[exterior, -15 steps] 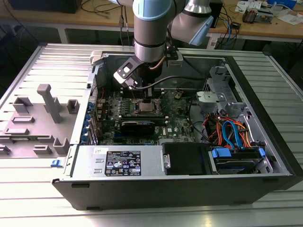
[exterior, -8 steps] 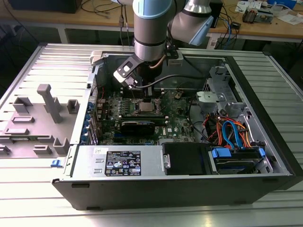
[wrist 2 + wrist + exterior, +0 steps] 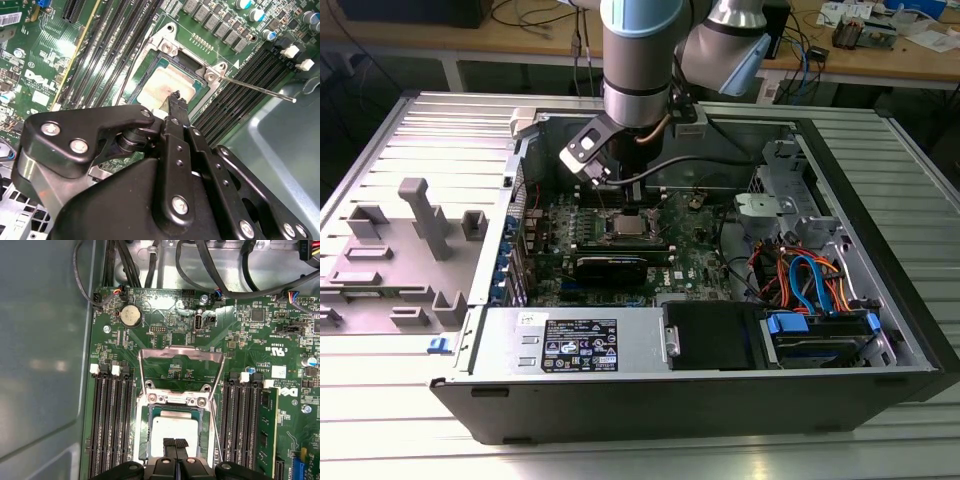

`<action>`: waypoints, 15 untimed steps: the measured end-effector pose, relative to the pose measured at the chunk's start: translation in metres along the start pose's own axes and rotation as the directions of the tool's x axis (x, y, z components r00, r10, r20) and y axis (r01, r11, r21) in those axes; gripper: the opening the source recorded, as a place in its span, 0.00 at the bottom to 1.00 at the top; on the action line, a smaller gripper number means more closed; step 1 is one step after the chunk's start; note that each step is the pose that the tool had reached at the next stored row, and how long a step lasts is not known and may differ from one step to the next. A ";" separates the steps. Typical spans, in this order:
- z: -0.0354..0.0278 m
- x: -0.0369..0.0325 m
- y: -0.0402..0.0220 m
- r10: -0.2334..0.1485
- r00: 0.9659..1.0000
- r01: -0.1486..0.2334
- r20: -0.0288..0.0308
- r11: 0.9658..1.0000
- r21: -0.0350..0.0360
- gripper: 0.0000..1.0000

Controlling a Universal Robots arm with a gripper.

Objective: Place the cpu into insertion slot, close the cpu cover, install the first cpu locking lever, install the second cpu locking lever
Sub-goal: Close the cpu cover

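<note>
The small, flat, square, silver-grey cpu lies inside the insertion slot on the green motherboard. Whether it sits fully flat in there I cannot tell. The thin square silver metal cpu cover is swung open off the socket, with bare board showing through its cut-out centre. A thin steel wire locking lever stands free at the socket's side, unlatched.

In the first wrist view the black gripper has its jaws clenched together with nothing between them. The tips are right over the chip's metal top; I cannot tell whether they touch it or hover.

In the exterior view the long black heatsinked card lies at six o'clock from the socket, and the orange and blue cables lie at about four o'clock.

In my judgement, the main risk is the chip itself. If the clenched tips bear on it off-centre or drag sideways, it could tilt or skid in the socket and bend the contacts beneath. A cover brought down on a crooked chip would jam or crack it. The loose lever and the raised cover are both close to the jaws, so either could snag on a careless move. The black memory slots just beside the socket leave little room.
</note>
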State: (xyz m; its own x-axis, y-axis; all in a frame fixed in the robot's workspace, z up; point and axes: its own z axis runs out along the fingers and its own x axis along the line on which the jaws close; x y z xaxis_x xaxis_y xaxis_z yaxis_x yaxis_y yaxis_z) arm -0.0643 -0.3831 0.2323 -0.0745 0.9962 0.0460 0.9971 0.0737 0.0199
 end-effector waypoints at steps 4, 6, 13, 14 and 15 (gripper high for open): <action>-0.0016 0.0001 0.0000 0.000 1.000 0.000 0.000 1.000 0.000 0.11; -0.0022 0.0001 0.0000 0.000 1.000 0.000 0.000 1.000 0.000 0.11; -0.0027 0.0001 0.0001 0.000 1.000 0.000 0.000 1.000 0.000 0.11; -0.0029 0.0001 0.0000 0.000 1.000 0.000 0.000 1.000 0.000 0.11; -0.0037 0.0001 0.0000 0.000 1.000 0.000 0.001 1.000 0.000 0.11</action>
State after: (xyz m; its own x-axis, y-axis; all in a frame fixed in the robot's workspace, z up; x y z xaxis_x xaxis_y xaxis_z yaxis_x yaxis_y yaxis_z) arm -0.0643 -0.3832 0.2360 -0.0745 0.9962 0.0452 0.9971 0.0737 0.0196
